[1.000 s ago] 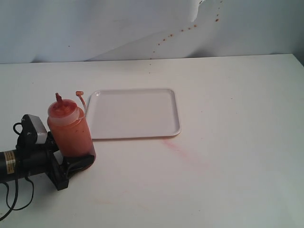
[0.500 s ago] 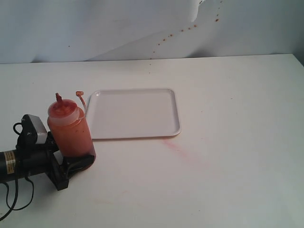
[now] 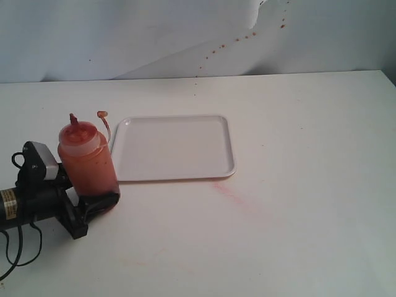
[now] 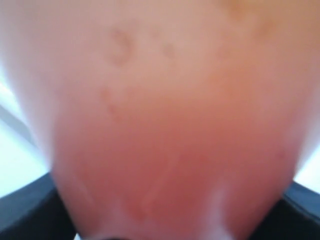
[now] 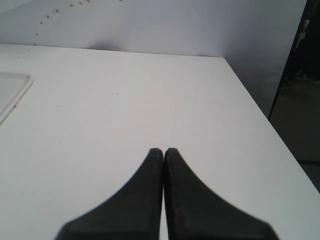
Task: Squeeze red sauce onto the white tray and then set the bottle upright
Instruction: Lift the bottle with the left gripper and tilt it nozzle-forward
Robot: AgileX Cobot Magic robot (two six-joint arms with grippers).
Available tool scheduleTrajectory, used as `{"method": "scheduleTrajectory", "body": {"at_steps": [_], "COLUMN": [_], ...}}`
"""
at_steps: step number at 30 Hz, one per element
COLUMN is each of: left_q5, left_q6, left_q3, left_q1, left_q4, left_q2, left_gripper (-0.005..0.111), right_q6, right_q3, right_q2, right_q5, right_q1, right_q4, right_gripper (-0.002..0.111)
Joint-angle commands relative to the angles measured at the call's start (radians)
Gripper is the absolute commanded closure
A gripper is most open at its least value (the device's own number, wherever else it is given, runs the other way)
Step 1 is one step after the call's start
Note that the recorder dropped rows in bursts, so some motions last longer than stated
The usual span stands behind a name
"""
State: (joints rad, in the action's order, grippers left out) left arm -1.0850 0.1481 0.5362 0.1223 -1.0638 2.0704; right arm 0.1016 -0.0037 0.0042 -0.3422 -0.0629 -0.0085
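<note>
Exterior view: left gripper (image 3: 96, 203) clamps upright sauce-filled bottle (image 3: 88, 162), left of tray (image 3: 173, 148).
Right gripper (image 5: 164, 152): tips pressed together.
Streak (image 3: 232, 193): pink, beside tray.

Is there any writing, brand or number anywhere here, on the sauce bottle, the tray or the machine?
Nothing can be read.
Small yellowish sticker on the black left arm: print too small to read.
Translucent plastic squeeze bottle of orange-red sauce: no label; faint marks in the left wrist view, too blurred to read.
Flat white rectangular plastic tray: no text.
</note>
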Motion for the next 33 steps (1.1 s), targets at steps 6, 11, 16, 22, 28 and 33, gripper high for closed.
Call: {"method": "scheduleTrajectory", "body": {"at_steps": [6,11,16,22,28,33], "left_q5": [-0.040,-0.043,-0.035,-0.019,0.357,0.474], "left_q6": [0.006,0.000,-0.056,-0.115,-0.401,-0.705], "left_q3": [-0.020,-0.020,0.011,0.117,0.283,0.345], "left_q1": [-0.006,-0.006,-0.006,-0.024,-0.142,-0.227], "left_q4": [0.125,0.344,0.604,0.636,0.752,0.985], "left_q2": [-0.188,-0.210,-0.208,-0.207,-0.207,-0.207], "left_gripper": [0.107,0.107,0.107,0.107,0.107,0.107], "right_q6": [-0.004,-0.004,-0.004,-0.004,-0.004,-0.004], "right_q3": [0.004,0.004,0.004,0.004,0.004,0.004], "right_q2": [-0.004,-0.004,-0.004,-0.004,-0.004,-0.004], "right_q5": [0.010,0.010,0.010,0.010,0.010,0.010], "right_q1": [-0.008,-0.008,-0.008,-0.008,-0.008,-0.008], "right_q4": [0.002,0.002,0.002,0.002,0.002,0.002], "right_gripper": [0.108,0.108,0.108,0.108,0.108,0.108]}}
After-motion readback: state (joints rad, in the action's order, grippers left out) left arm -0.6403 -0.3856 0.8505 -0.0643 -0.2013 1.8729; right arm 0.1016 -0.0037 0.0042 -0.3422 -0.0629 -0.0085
